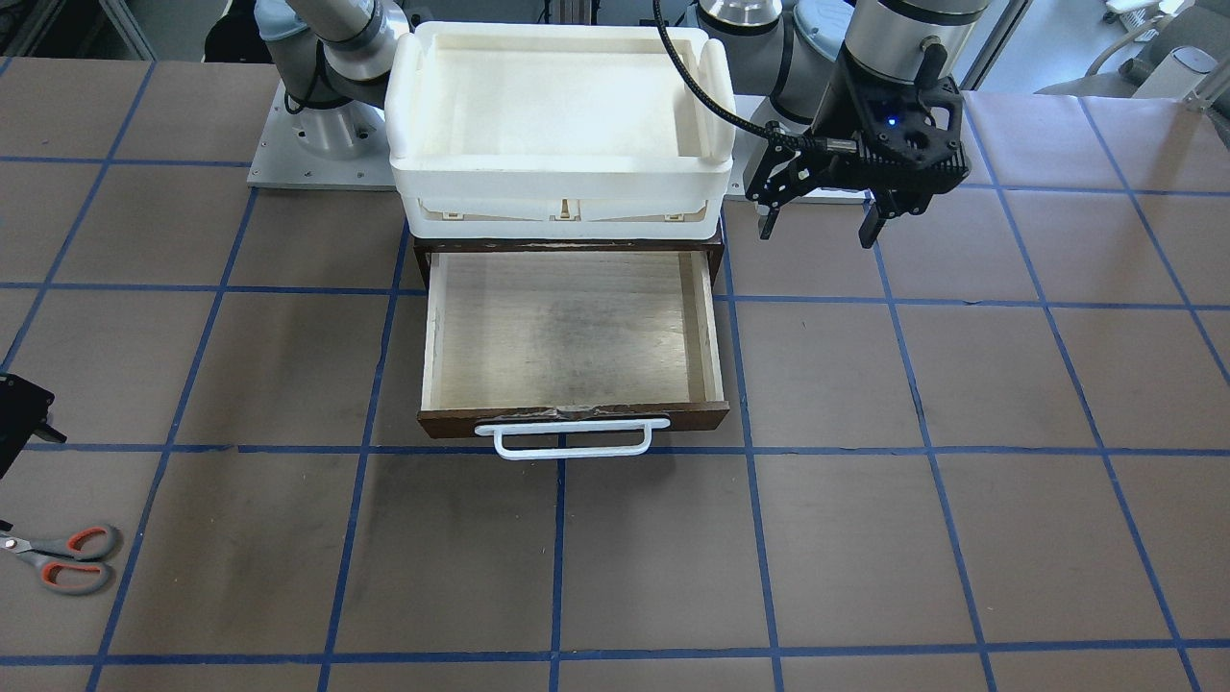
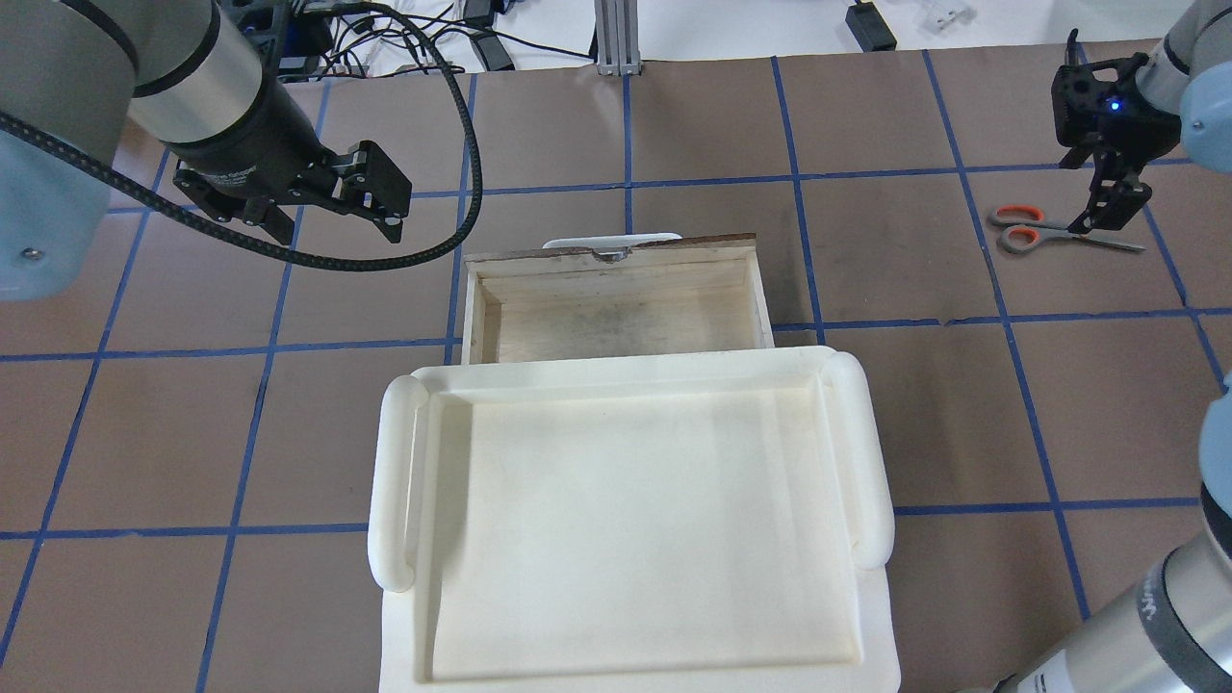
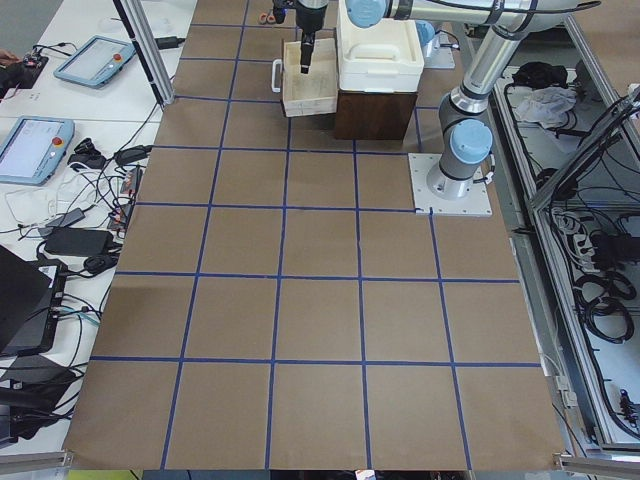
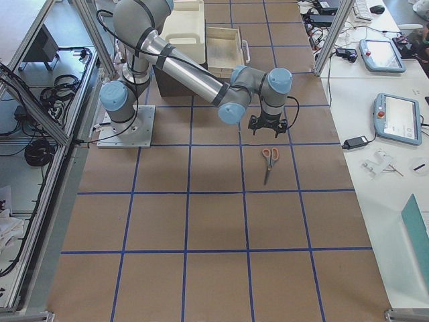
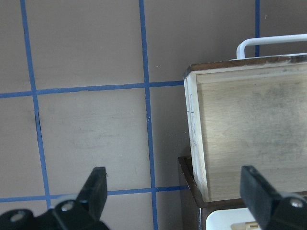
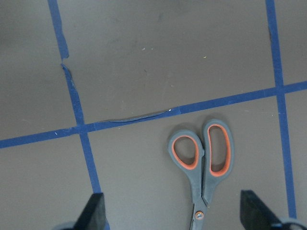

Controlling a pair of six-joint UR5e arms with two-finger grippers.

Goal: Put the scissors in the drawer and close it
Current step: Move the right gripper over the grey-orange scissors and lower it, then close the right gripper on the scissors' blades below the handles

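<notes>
As the right gripper (image 6: 172,201) hangs, jaws apart, over the scissors (image 6: 204,163), an off-centre pinch could skid them away.

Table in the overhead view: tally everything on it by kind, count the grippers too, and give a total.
scissors: 1
drawer: 1
white tub: 1
grippers: 2, the left gripper and the right gripper
Total: 5
</notes>
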